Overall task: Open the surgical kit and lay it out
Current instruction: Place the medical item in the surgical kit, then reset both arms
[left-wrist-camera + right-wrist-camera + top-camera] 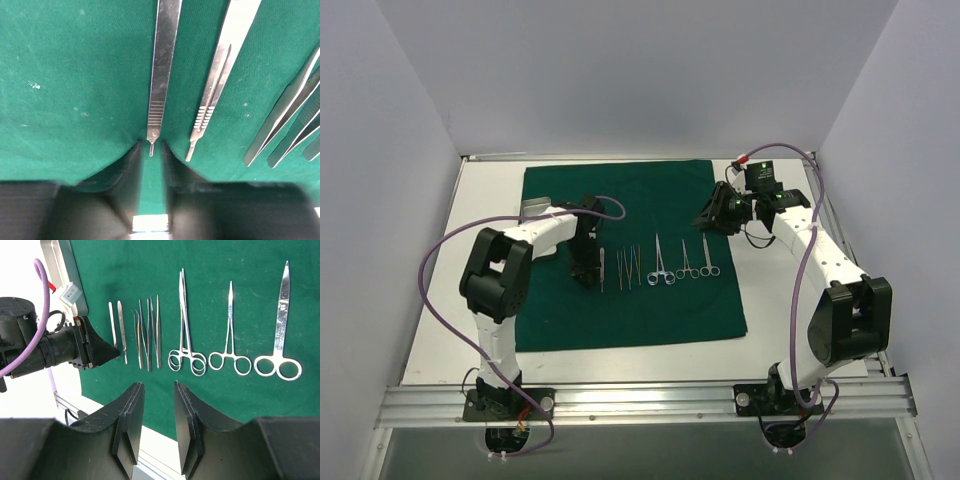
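Note:
The dark green drape [630, 190] lies spread flat on the table. A row of steel tools lies on it: two flat handles [117, 330], several tweezers [149, 335], two ring-handled forceps [187, 357] and scissors [280, 360]. My left gripper [585, 262] is low over the drape at the row's left end. In the left wrist view its fingers [130, 165] are slightly apart, with the tip of the leftmost handle [162, 65] lying on the cloth just at the jaw opening, not clamped. My right gripper [157, 387] is open and empty, raised near the drape's right side [715, 215].
A small silver tray [535, 208] sits at the drape's left edge, partly behind the left arm. Bare white table borders the drape at the left, right and front. Grey walls close in the back and both sides. Purple cables loop off both arms.

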